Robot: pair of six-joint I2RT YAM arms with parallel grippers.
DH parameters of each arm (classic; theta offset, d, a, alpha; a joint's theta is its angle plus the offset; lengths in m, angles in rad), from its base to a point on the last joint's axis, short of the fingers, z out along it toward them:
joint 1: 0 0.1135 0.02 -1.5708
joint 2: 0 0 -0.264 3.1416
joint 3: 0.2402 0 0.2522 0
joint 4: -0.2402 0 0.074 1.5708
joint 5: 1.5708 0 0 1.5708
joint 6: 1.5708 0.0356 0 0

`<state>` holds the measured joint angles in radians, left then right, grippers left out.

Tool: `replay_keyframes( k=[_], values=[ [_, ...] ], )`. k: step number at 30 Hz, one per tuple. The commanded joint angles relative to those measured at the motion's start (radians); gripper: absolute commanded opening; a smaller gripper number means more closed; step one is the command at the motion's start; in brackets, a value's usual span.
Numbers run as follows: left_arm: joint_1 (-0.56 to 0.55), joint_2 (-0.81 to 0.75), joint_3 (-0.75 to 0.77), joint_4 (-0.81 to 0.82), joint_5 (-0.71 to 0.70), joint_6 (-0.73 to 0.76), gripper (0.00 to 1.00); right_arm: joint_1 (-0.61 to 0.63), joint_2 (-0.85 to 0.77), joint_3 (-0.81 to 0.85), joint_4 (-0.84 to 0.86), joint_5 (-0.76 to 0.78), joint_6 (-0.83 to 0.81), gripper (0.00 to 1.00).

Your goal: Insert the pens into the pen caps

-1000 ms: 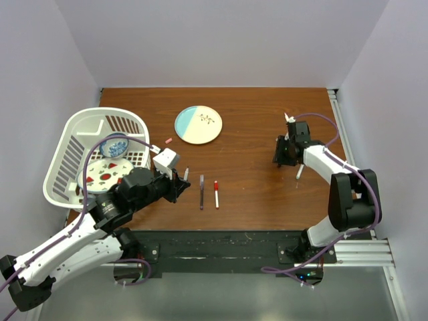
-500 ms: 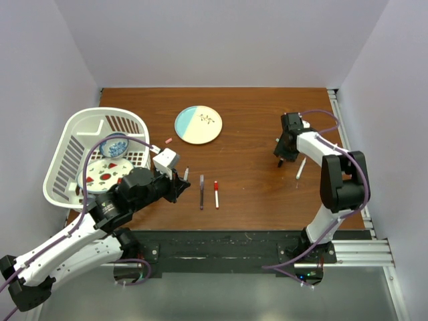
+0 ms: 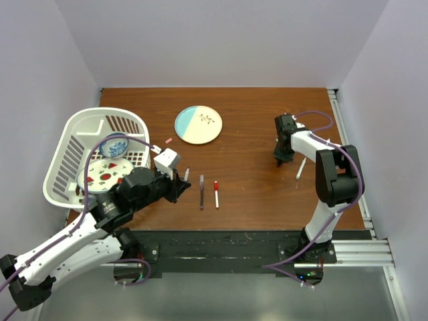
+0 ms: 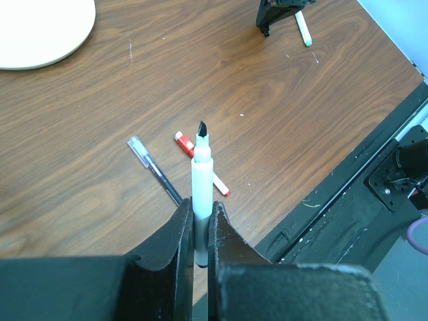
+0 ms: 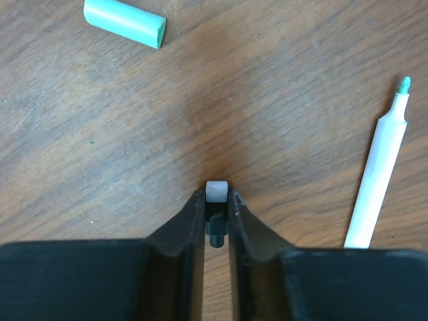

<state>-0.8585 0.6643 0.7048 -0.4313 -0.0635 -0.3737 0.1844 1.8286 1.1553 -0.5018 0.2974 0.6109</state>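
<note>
Left jaws: the left gripper is clamped on the white barrel of a black-tipped pen; the bare nib points out past the fingertips, with no cap on it

Right jaws: the right gripper is narrowed on a small tube; its end is pale just beyond the tips and dark deeper between them; it is probably a cap, but its colour cannot be settled

Done so far: little, by the look of it; the red pen appears capped; nothing else is plainly joined

Left to do: the held pen and held tube are well apart; a green cap lies ahead and left of the right jaws; a green-tipped pen lies near them on the right, uncapped; a pink cap sits away from both jaws, nearer the left; a dark pen lies beside the red one — capped or not, unclear

Wrist views only: the tube in the right jaws; the green cap

Top view only: the pink cap
</note>
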Motion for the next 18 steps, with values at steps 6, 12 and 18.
replay_keyframes(
  k=[6, 12, 18],
  values=[
    [0.001, -0.009, -0.008, 0.087, 0.086, -0.008, 0.0, 0.018, -0.124, -0.116, 0.092, -0.154, -0.076, 0.0],
    [0.003, 0.052, -0.068, 0.237, 0.266, -0.102, 0.0, 0.072, -0.426, -0.336, 0.314, -0.466, -0.088, 0.0],
    [-0.001, 0.123, -0.152, 0.486, 0.416, -0.22, 0.0, 0.104, -0.738, -0.587, 0.665, -0.765, 0.035, 0.0]
  ],
)
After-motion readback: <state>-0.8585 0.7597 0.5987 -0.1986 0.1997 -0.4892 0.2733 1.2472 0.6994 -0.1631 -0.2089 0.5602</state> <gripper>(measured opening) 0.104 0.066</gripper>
